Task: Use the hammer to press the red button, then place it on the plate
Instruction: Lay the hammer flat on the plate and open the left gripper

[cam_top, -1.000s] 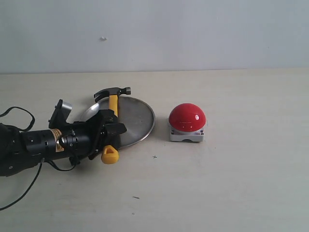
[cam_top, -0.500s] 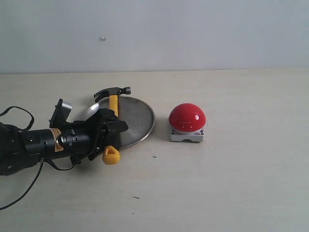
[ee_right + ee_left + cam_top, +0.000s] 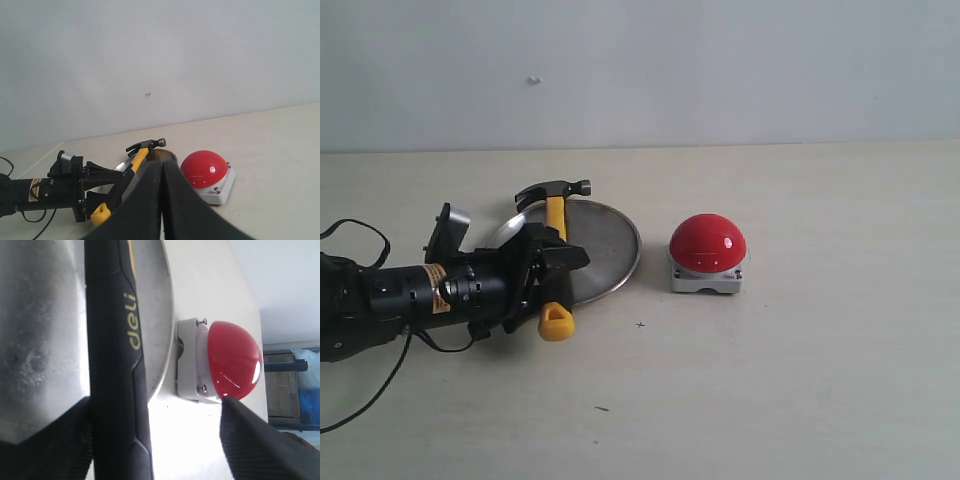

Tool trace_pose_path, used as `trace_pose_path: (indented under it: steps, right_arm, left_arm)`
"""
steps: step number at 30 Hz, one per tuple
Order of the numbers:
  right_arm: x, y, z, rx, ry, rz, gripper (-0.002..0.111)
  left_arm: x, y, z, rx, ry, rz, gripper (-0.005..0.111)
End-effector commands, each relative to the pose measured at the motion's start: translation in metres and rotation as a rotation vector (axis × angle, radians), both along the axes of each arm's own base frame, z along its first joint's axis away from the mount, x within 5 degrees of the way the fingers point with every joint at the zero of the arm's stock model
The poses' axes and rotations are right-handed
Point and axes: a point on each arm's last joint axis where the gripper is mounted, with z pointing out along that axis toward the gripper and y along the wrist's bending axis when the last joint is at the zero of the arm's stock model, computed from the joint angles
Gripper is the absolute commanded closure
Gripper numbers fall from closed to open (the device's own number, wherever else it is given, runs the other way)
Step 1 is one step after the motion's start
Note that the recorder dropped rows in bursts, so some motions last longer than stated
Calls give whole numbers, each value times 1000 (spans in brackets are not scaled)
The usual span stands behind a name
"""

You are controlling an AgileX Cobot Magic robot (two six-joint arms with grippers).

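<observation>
the left arm (image 3: 390,295) lies low over the desk (image 3: 800,380), reaching in from the left edge. the left gripper (image 3: 552,262) stands spread across the hammer (image 3: 554,215): one finger (image 3: 47,440) sits just beside the black handle, the other well apart from it, gripping nothing. the hammer lies across the plate (image 3: 605,245), left of the desk's middle, its head past the rim toward the far edge and its yellow loop past the rim toward the near edge. the red button (image 3: 708,242) sits just right of the plate, not touching it. open desk runs from there to the right and near edges. in the exterior view the gripper hides the handle's middle and part of the plate. the right gripper (image 3: 162,170) shows only in its own wrist view, fingers pressed together on nothing.
</observation>
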Motion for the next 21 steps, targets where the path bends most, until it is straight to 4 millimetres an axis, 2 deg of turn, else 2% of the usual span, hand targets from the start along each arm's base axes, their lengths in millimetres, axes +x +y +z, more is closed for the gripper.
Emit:
trace_pose_path:
  steps: [1, 6, 14, 21]
  right_arm:
    - [0, 0, -1, -16, -8, 2, 108]
    - [0, 0, -1, -16, -8, 2, 108]
    - [0, 0, -1, -15, -7, 2, 108]
    - [0, 0, -1, -12, -7, 2, 108]
  left_arm:
    - [-3, 4, -4, 35, 29, -24, 39]
    - [-3, 5, -1, 29, 32, -41, 39]
    - [-3, 5, 24, 27, -18, -51, 40]
    - [-4, 6, 24, 64, -13, -60, 40]
